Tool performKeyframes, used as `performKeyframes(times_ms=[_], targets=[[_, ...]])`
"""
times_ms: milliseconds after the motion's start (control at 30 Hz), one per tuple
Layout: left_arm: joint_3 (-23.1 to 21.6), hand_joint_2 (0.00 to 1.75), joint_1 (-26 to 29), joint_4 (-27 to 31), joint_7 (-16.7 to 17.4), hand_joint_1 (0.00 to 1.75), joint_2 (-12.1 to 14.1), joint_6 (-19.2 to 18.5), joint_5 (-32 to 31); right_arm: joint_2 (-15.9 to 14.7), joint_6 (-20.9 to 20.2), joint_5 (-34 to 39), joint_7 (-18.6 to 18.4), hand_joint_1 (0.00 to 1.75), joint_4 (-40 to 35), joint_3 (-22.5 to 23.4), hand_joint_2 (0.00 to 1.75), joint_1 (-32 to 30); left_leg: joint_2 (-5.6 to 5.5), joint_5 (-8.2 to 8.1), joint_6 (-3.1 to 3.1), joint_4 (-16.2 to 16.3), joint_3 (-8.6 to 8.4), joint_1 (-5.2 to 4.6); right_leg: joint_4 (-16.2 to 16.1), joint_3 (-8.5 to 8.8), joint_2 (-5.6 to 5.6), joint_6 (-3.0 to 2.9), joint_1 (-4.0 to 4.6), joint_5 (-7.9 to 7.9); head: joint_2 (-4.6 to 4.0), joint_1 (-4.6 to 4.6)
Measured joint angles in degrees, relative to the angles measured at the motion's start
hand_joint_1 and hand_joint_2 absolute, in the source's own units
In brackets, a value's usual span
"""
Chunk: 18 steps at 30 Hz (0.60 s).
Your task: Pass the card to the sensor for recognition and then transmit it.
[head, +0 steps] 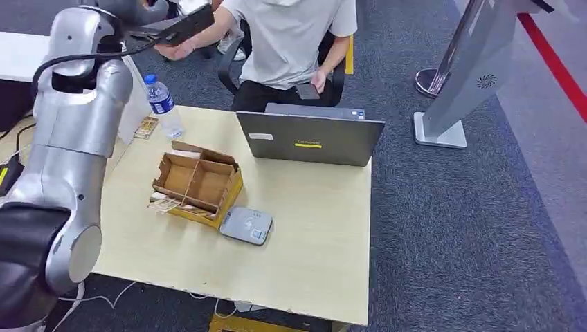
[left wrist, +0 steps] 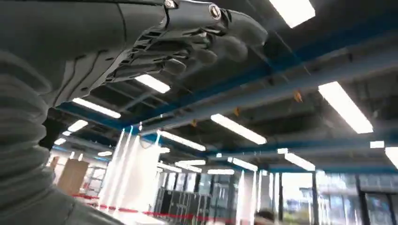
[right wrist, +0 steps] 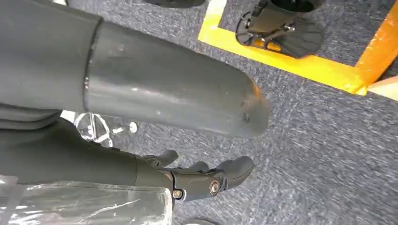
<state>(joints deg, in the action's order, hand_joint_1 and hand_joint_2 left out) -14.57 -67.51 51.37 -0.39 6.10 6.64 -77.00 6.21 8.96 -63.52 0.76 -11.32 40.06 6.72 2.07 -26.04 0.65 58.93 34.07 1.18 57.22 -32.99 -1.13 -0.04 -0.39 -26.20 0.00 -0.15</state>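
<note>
My left arm is raised high at the table's far left, and my left hand (head: 188,24) reaches toward a seated person, whose hand (head: 173,50) is right under it. In the left wrist view the left hand (left wrist: 197,40) has its fingers stretched out against the ceiling, with no card between them. The grey card sensor (head: 246,225) lies flat on the table next to a cardboard box (head: 197,181). Some cards (head: 163,204) lie beside the box. My right hand (right wrist: 206,180) hangs over the carpet, holding nothing.
A grey laptop (head: 309,138) stands open at the table's (head: 318,263) far edge in front of the person (head: 291,41). A water bottle (head: 163,104) stands at the far left. A grey stand (head: 471,76) rises from the carpet on the right.
</note>
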Motion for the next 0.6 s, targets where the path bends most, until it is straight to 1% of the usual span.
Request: performKeyframes(times_ms=[33, 100, 200, 400, 433, 600], targets=[[-0.38, 1.75, -0.51, -2.88, 0.39, 0.0, 0.02, -0.13, 0.15, 0.0, 0.0, -0.13, -0.11, 0.0, 0.0, 0.02, 0.0, -0.06, 0.02, 0.0, 0.0, 0.0, 0.02, 0.0, 0.0, -0.04, 0.04, 0.0, 0.0, 0.0, 0.0, 0.0], [-1.04, 1.75, -1.28, -6.7, 0.61, 0.0, 0.09, -0.46, 0.77, -0.02, 0.02, -0.22, -0.24, 0.0, 0.0, 0.15, 0.0, -0.11, 0.01, 0.0, 0.0, 0.0, 0.09, 0.01, 0.0, -0.1, 0.03, 0.0, 0.01, 0.0, 0.0, 0.0], [-1.32, 1.75, -2.11, -10.37, 0.61, 0.0, 0.39, -0.76, 1.42, 0.0, 0.04, -0.26, -0.7, 0.0, 0.0, 0.24, 0.0, -0.09, -0.02, 0.0, 0.0, -0.01, 0.14, 0.02, 0.02, -0.15, 0.01, 0.0, 0.01, -0.01, 0.0, -0.02], [-1.43, 1.75, -2.71, -13.74, 0.61, 0.0, 0.61, -1.4, 2.4, 0.0, 0.24, -0.94, -0.94, 0.0, 0.07, 0.46, 0.0, -0.11, -0.02, 0.01, 0.02, -0.01, 0.18, 0.02, 0.04, -0.19, 0.01, 0.0, 0.02, -0.01, 0.0, 0.0], [-1.45, 1.75, -2.74, -14.04, 0.61, 1.75, 0.61, -1.55, 2.47, 0.0, 0.26, -1.01, -0.96, 0.0, 0.07, 0.46, 0.0, -0.11, -0.02, 0.02, 0.02, -0.01, 0.19, 0.02, 0.04, -0.19, 0.01, 0.0, 0.01, -0.01, 0.0, 0.0], [-1.98, 1.75, -2.75, -14.98, 0.28, 1.75, 0.57, -2.25, 3.52, 0.0, 0.28, -1.11, -0.96, 0.0, 0.09, 0.52, 0.0, -0.11, -0.03, 0.02, 0.02, 0.0, 0.2, 0.01, 0.04, -0.19, -0.01, 0.01, 0.01, -0.01, 0.0, 0.0]])
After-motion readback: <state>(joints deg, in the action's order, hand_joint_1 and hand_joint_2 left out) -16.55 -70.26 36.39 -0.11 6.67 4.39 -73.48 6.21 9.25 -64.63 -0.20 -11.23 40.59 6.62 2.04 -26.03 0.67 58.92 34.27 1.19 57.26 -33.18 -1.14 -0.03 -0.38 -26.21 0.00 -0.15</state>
